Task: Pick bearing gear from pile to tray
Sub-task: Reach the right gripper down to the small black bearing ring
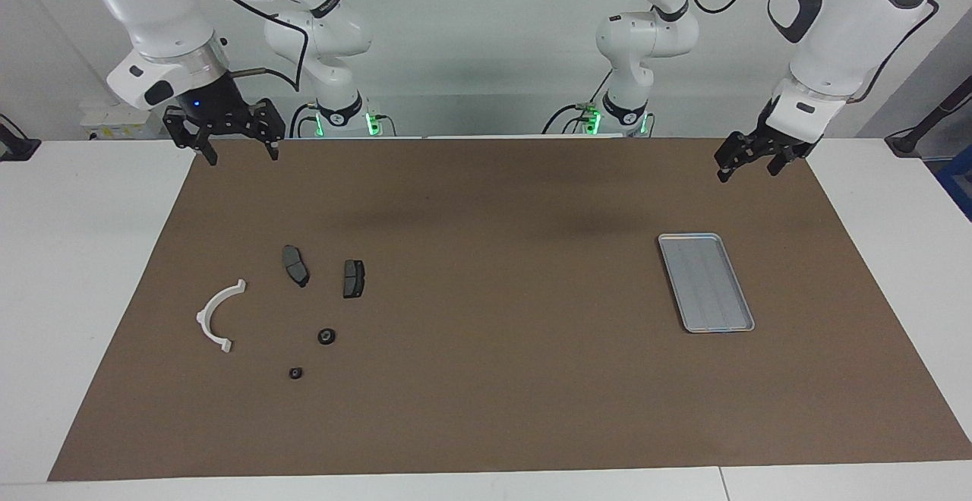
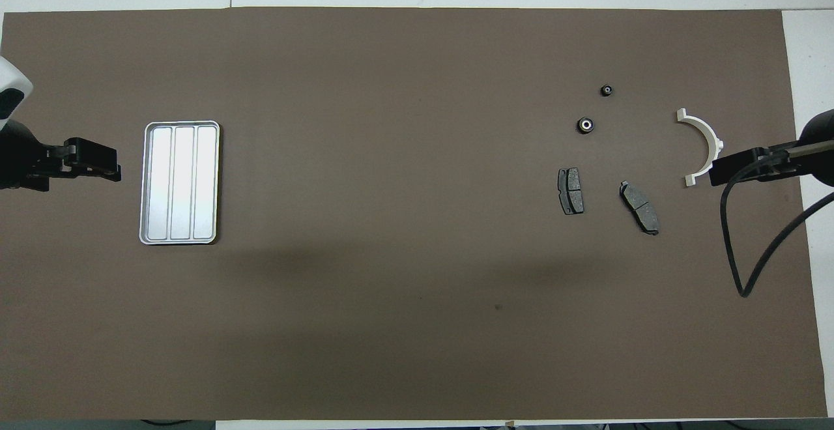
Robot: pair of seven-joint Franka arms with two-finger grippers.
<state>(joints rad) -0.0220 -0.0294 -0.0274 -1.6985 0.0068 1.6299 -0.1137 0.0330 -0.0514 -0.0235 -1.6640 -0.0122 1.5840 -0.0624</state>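
Both arms were raised, neither holding anything. The right gripper (image 1: 237, 140) hung over the right arm's end of the mat, about midway between front and back; its fingers pointed down, spread wide apart. Its wrist was bent down from a forearm that sloped in from above, a cable looping off it. The left gripper (image 1: 748, 158) hung over the left arm's end of the mat, also about midway, pointing down, its fingers parted.
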